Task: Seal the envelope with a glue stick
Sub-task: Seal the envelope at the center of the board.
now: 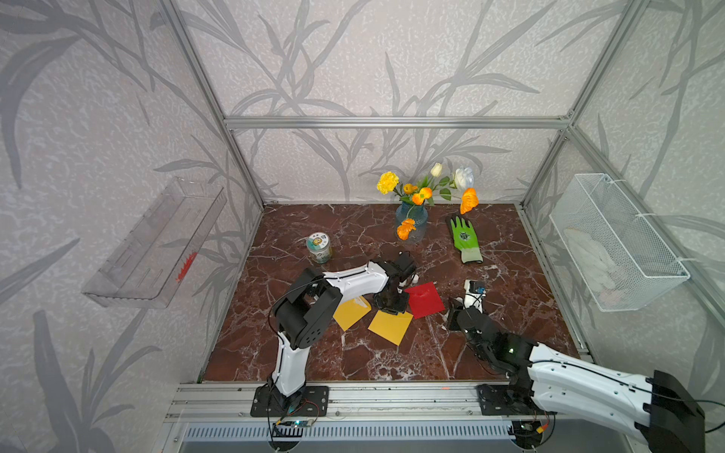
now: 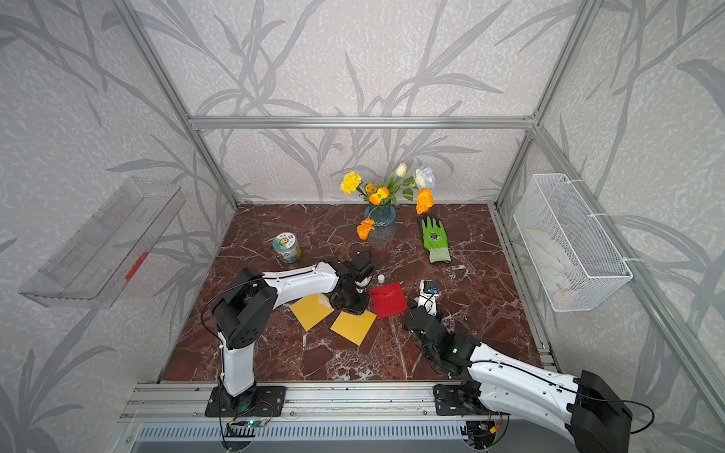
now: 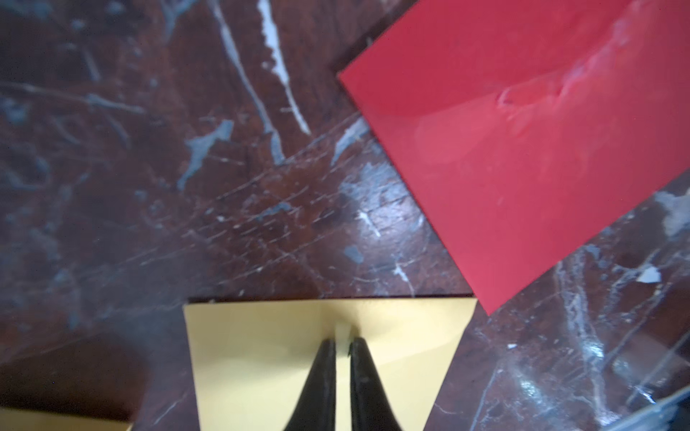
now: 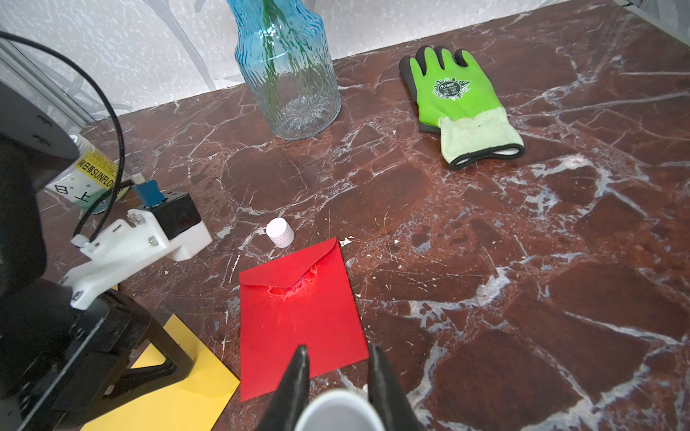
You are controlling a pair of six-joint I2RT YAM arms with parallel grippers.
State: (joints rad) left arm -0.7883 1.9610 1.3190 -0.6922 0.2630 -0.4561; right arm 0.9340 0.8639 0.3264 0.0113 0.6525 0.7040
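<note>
White glue stick [image 4: 339,410] was clamped by the right gripper [image 4: 339,350]; left gripper [image 3: 342,341] was nearly closed over a yellow envelope [image 3: 261,354]

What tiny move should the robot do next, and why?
Probably the left gripper should lift: its nearly shut fingertips look set on the flap tip of the flat yellow paper envelope, so raising it would open the flap. The right gripper holds the white glue stick tube, its small white cap off on the marble table.

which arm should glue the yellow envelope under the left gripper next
Right, probably: the right gripper is shut on the glue stick. The left gripper is shut, tips down at the yellow envelope.
</note>
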